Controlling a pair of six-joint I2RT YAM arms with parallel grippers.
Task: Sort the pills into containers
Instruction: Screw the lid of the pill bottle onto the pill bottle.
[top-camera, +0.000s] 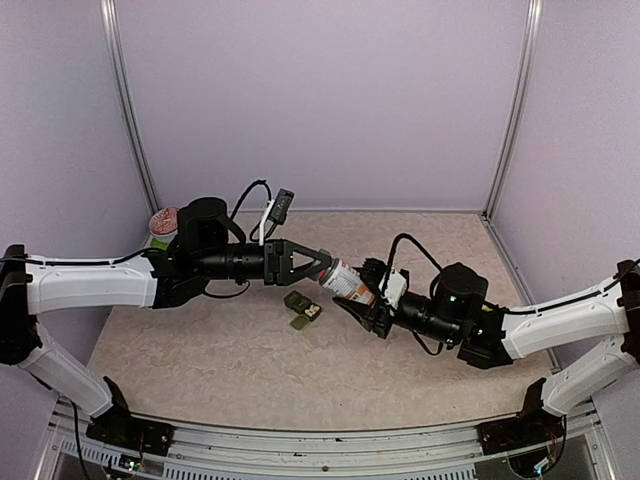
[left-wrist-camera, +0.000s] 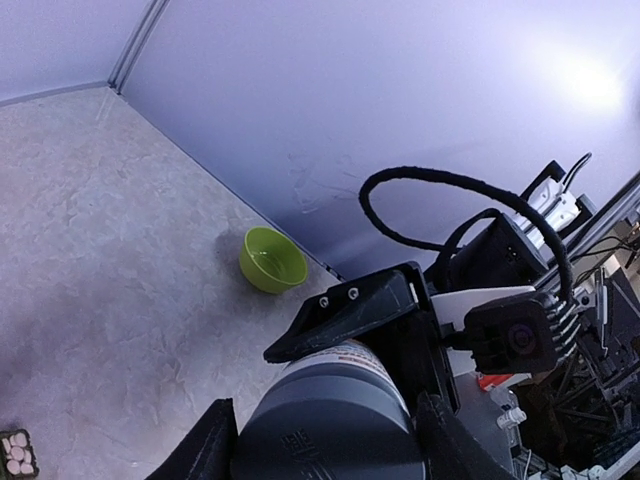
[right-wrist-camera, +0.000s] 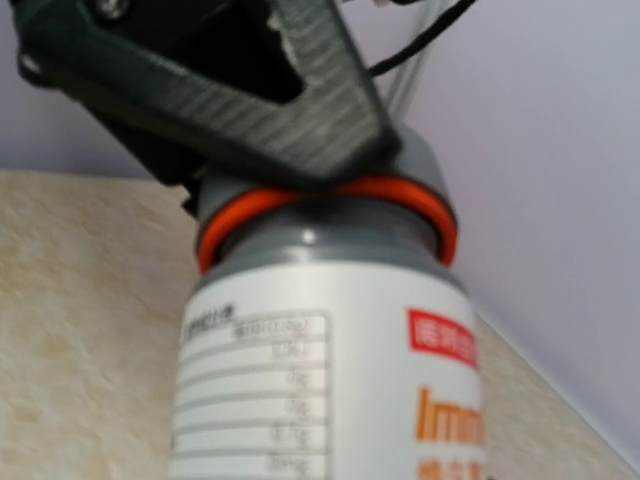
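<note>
A white pill bottle (top-camera: 347, 282) with a grey cap (left-wrist-camera: 330, 425) and an orange ring (right-wrist-camera: 322, 195) hangs in the air between both arms. My left gripper (top-camera: 325, 265) is shut on the cap, with one finger on each side of it in the left wrist view. My right gripper (top-camera: 358, 297) is shut on the bottle's body; its own fingers are outside the right wrist view. Under the bottle, the dark green containers (top-camera: 303, 308) lie on the table. One open compartment (left-wrist-camera: 15, 455) holds pale pink pills.
A lime-green bowl (left-wrist-camera: 272, 260) sits near the wall, past the bottle. At the back left, behind my left arm, is a round dish (top-camera: 163, 220) with pinkish contents. Purple walls close the table on three sides.
</note>
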